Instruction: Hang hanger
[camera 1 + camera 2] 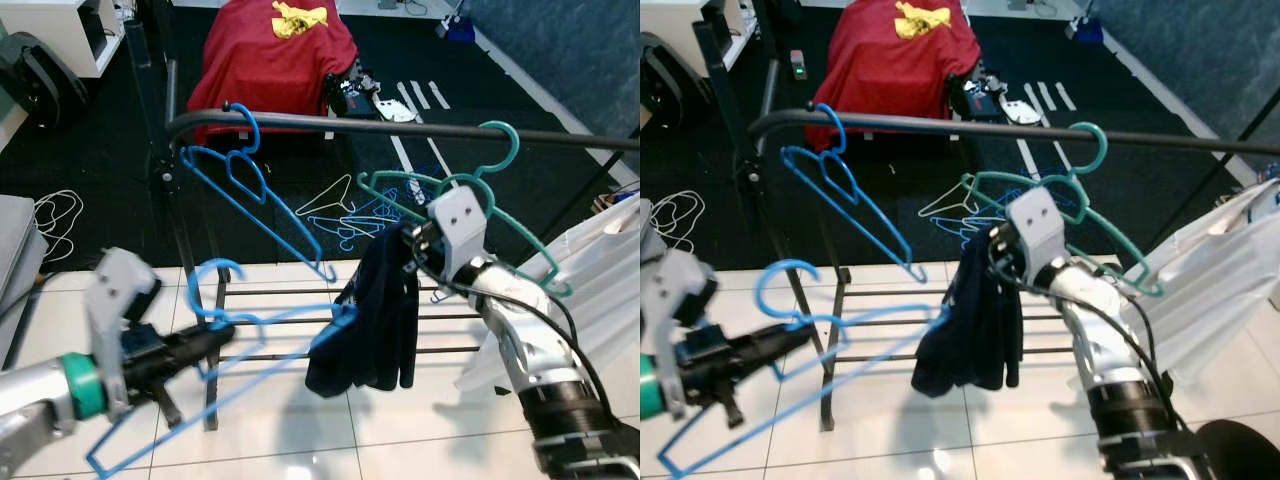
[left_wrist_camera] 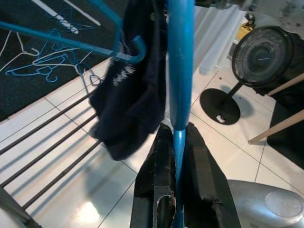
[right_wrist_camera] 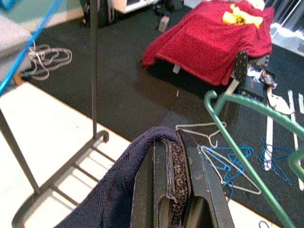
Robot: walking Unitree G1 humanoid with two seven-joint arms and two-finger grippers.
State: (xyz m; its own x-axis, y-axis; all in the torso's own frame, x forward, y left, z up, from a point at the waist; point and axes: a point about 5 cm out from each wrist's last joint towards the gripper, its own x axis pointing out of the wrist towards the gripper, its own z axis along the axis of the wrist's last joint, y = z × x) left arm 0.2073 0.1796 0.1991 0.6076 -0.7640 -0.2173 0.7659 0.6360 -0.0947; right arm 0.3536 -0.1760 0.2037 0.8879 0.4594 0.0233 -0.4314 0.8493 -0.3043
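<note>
My left gripper (image 1: 215, 340) is shut on the neck of a blue hanger (image 1: 270, 330), held low in front of the black rail (image 1: 400, 125); its hook (image 1: 213, 272) points up, well below the rail. A dark navy garment (image 1: 375, 320) droops from my right gripper. My right gripper (image 1: 410, 242) is shut on the garment's top edge, just under the rail. In the right wrist view the fingers (image 3: 167, 156) pinch the dark cloth (image 3: 118, 190). In the left wrist view the blue hanger (image 2: 180, 71) runs out from between the fingers (image 2: 159, 161).
Another blue hanger (image 1: 255, 205) hangs on the rail at the left, and a green hanger (image 1: 480, 190) at the right, behind my right wrist. White cloth (image 1: 600, 270) hangs far right. Loose hangers (image 1: 345, 215) lie on the dark carpet. A fan (image 2: 261, 54) stands on the tiles.
</note>
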